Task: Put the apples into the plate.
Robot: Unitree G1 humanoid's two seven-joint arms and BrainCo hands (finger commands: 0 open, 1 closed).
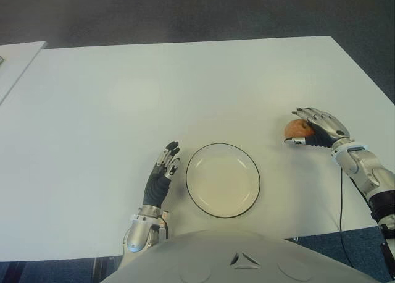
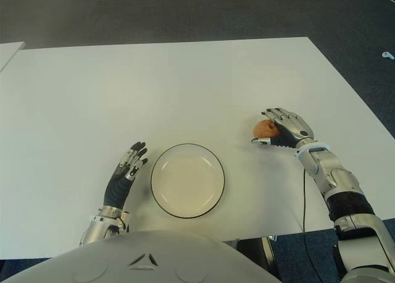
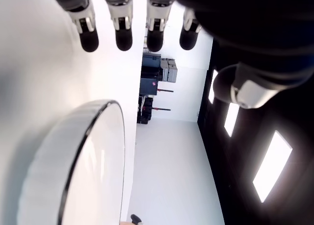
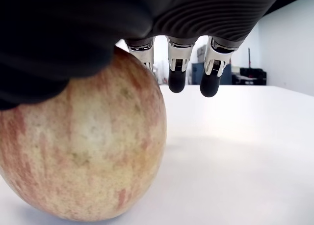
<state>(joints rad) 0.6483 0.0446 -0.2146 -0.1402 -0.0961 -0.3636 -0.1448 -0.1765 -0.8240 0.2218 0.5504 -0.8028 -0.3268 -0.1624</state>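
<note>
- White desk [image 1: 92, 97] carries the plate [image 1: 223, 180] at its near edge.
- Right hand [image 1: 320, 130] covers the apple [image 1: 297, 129] near the right edge; fingers extended, not closed around it.
- Left hand [image 1: 162, 172] lies open left of the plate.
- Plate lies leftward of the apple.

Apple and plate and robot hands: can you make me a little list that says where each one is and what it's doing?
apple: on the white table, to the right of the plate, not on it
plate: empty, near the robot, between the two hands
right hand: over the apple, palm on top, fingers stretched past it, not wrapped around
left hand: beside the plate on its left, fingers straight, holding nothing
apples seen: one
job done: not yet
</note>
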